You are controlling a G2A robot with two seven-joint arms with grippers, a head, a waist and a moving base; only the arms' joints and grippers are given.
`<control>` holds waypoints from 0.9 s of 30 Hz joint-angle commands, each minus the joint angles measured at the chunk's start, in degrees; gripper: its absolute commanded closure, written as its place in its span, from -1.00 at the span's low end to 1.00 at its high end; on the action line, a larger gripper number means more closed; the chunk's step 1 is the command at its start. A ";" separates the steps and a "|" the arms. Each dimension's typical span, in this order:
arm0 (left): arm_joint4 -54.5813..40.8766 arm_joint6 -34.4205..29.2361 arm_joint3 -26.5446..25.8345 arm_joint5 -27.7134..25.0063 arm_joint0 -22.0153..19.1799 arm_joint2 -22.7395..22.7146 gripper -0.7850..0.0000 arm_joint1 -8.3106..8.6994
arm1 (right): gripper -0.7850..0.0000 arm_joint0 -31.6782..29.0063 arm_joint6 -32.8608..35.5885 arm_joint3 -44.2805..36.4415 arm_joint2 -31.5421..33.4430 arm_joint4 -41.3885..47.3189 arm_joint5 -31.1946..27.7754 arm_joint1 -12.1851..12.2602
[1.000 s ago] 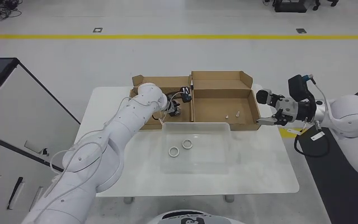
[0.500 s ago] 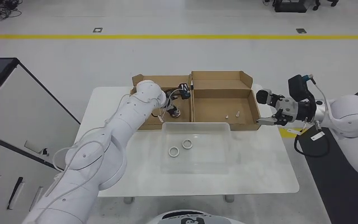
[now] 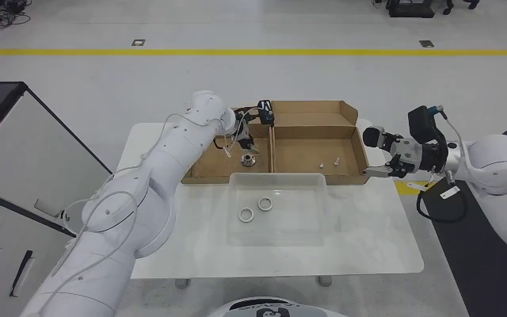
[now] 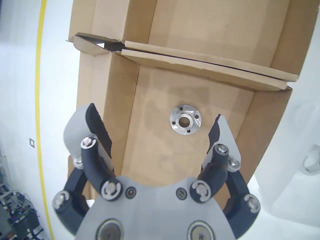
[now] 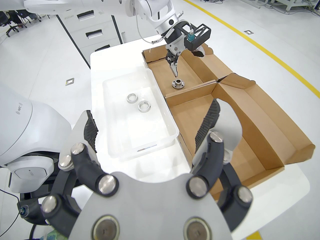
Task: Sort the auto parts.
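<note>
Two open cardboard boxes stand side by side along the far edge of the tabletop [image 3: 364,230], their walls touching in the middle. In the left box [image 3: 210,162] a round metal flange [image 3: 249,160] with a centre bore and small holes around it lies flat on the floor, near the wall shared with the right box [image 3: 305,150] and towards the box's near side. The left gripper [image 3: 252,141] hangs over this part of the left box, above the flange and clear of it. Its jaws are spread wide with nothing between them, and in the left wrist view the flange [image 4: 185,122] shows between the two fingertips, further down.

Two small pale parts [image 3: 329,162] lie on the floor of the right box, towards its right end; what they are is too small to tell.

A clear plastic tray [image 3: 277,177] sits mid-tabletop, its far rim against the near walls of both boxes. Two metal rings [image 3: 255,210] lie in its left half, close together but not touching.

The right gripper [image 3: 368,154] is at the right edge of the tabletop, just beside the outer end of the right box, jaws wide apart and empty
</note>
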 commanded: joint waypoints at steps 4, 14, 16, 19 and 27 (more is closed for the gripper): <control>-1.14 -3.69 -3.98 -5.60 -2.24 -1.41 -1.00 1.26 | -1.00 0.00 0.00 0.00 0.00 0.00 0.00 0.00; -13.75 -24.25 -22.12 -7.17 0.86 -6.21 -1.00 5.54 | -1.00 0.00 0.00 0.00 0.00 0.00 0.00 0.00; -16.75 -29.31 -26.82 -6.35 2.35 -7.53 -1.00 6.74 | -1.00 0.00 0.00 0.00 0.00 0.00 0.00 0.00; -20.97 -35.86 -37.23 -1.34 6.18 -8.87 -1.00 9.39 | -1.00 0.00 0.00 0.00 0.00 0.00 0.00 0.00; -31.13 -49.71 -64.80 12.50 14.40 -9.58 -1.00 19.03 | -1.00 0.00 0.00 0.00 0.00 0.00 0.00 0.00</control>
